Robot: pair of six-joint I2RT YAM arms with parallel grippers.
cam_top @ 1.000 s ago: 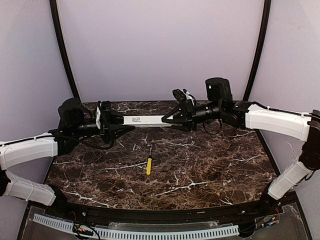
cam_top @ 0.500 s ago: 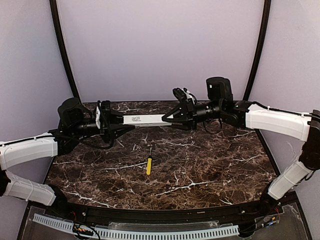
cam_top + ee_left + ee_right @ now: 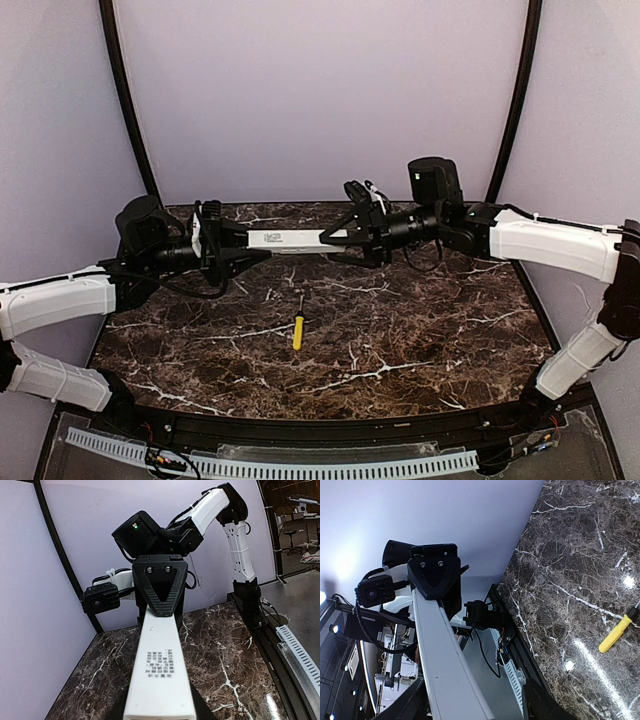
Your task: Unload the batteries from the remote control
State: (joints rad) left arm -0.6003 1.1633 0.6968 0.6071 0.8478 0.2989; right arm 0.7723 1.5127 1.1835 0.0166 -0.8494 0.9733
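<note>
Remote control (image 3: 159,675) shows its label (image 3: 160,662) in left wrist view, not right.

Bright even light, sharp, glare on table (image 3: 560,605)

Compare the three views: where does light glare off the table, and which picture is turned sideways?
Right wrist view: turned sideways, bright glare patches on the table. Left wrist view: faint glint, lower right. Top view: even light, no strong glare.

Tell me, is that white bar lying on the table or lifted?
Lifted: the left gripper and right gripper clamp opposite ends of the remote control, level above the table where the screwdriver lies.
</note>
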